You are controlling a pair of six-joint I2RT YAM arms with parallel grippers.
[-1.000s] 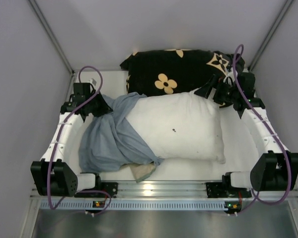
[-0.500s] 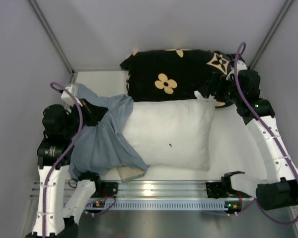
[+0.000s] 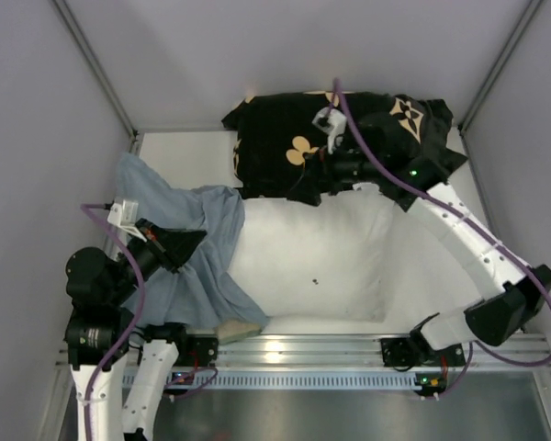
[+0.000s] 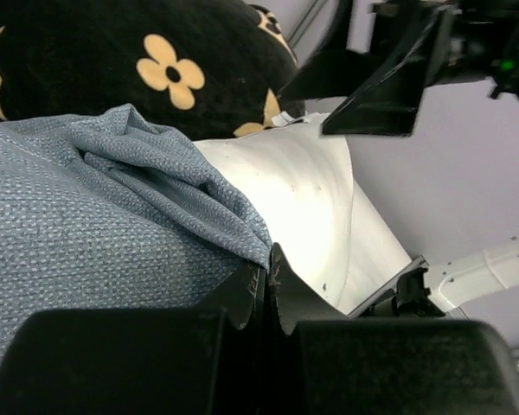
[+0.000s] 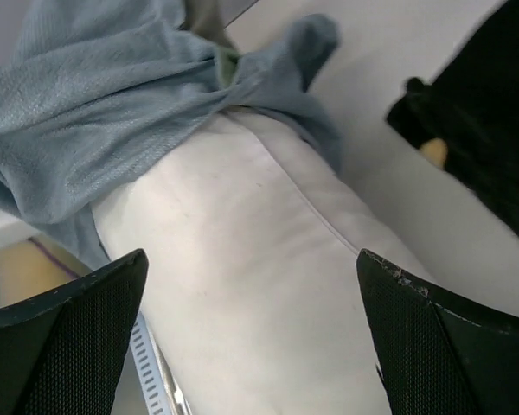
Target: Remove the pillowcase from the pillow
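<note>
The grey-blue pillowcase (image 3: 179,266) lies bunched over the left end of the white pillow (image 3: 321,262), which is mostly bare. My left gripper (image 3: 195,239) is shut on a fold of the pillowcase (image 4: 95,216), and the cloth is pinched at the tips of the left gripper (image 4: 268,259). Beyond that fold the pillow (image 4: 307,190) shows. My right gripper (image 3: 323,188) hovers open over the pillow's far edge. In the right wrist view the right gripper (image 5: 255,337) spans bare pillow (image 5: 242,285), with the pillowcase (image 5: 95,112) further off.
A black pillow with tan flowers (image 3: 340,138) lies along the back wall, just behind my right gripper. A tan cloth corner (image 3: 239,329) pokes out beneath the pillowcase near the front rail (image 3: 294,354). Grey walls close in the left, right and back.
My left gripper shut on the pillowcase and rose, lifting a fold of the cloth. My right gripper opened wide and swung left from the pillow's far right corner.
</note>
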